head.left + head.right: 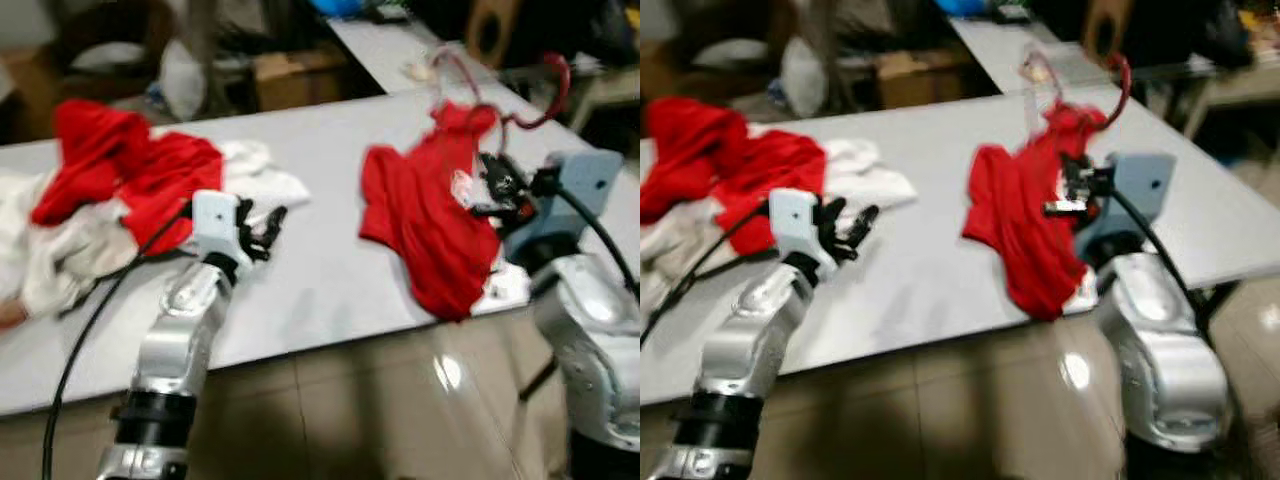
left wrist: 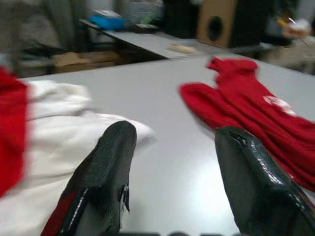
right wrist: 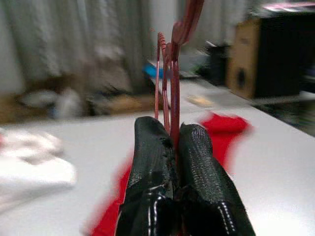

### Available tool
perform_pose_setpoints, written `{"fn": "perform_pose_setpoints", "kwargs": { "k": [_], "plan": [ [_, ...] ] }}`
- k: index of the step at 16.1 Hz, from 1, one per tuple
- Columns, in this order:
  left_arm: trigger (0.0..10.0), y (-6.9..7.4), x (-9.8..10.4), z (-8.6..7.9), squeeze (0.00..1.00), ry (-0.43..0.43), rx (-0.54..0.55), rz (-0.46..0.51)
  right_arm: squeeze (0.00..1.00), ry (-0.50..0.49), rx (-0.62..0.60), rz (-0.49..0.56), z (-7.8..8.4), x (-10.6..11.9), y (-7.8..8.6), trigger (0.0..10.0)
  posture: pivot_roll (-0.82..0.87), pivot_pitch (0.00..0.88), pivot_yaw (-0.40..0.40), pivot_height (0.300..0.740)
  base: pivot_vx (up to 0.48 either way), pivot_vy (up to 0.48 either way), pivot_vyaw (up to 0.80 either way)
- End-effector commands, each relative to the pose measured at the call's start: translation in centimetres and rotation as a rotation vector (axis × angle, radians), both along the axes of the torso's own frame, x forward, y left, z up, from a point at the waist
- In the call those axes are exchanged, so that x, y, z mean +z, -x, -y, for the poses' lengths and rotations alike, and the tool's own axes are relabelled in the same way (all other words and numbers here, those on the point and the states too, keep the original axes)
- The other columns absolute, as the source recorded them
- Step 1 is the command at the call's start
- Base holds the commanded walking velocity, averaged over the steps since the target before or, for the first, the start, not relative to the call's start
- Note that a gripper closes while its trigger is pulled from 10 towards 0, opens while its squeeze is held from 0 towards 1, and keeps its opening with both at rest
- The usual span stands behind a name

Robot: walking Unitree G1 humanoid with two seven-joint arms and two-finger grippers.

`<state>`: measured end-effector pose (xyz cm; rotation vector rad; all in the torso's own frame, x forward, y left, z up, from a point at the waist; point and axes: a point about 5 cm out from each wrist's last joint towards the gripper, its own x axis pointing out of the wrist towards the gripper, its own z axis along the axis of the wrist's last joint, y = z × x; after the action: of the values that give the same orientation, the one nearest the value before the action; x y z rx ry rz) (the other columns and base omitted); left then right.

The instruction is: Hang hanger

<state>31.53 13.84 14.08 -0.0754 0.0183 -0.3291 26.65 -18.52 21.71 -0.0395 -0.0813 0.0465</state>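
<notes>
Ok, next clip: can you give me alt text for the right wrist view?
The right gripper, its two black fingers shut, pinches a thin red wire hanger whose hook rises above it. Behind lie a grey table, a red shirt and a blurred white cloth.

Hanger (image 3: 170, 73) top cut off by frame edge — background blurred, red garment (image 1: 435, 215) partly hidden.

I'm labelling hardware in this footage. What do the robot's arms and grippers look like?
Both arms are silver, rounded metal segments with black bands at the joints. The left gripper sits on a white boxy wrist, with a black cable trailing back from it. The right gripper has a pale blue-grey wrist housing and a black cable. Fingers are long, glossy black; one shows a red patch.
</notes>
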Motion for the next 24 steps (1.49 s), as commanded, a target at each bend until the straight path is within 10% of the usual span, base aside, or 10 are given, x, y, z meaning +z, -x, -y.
{"fn": "perform_pose_setpoints", "kwargs": {
  "k": [1,10,24],
  "plan": [
    [10.0,-0.1,0.2,0.5,0.00,-0.008,-0.015,0.006,0.00,0.034,-0.015,-0.031,0.2,-0.4,0.2,10.0,-0.22,0.002,0.087,0.740,0.000,-0.480,-0.80],
    [10.0,0.0,-0.6,0.1,0.00,0.070,0.061,-0.044,0.00,0.092,-0.062,-0.181,2.8,-3.9,1.5,10.0,-0.23,0.027,0.061,0.740,0.000,-0.039,-0.09],
    [10.0,-0.2,-1.2,-0.5,0.00,-0.062,-0.018,-0.025,0.00,0.054,0.053,-0.158,0.9,-5.8,2.0,10.0,-0.22,0.040,0.097,0.740,0.162,0.000,-0.29]
  ]
}}
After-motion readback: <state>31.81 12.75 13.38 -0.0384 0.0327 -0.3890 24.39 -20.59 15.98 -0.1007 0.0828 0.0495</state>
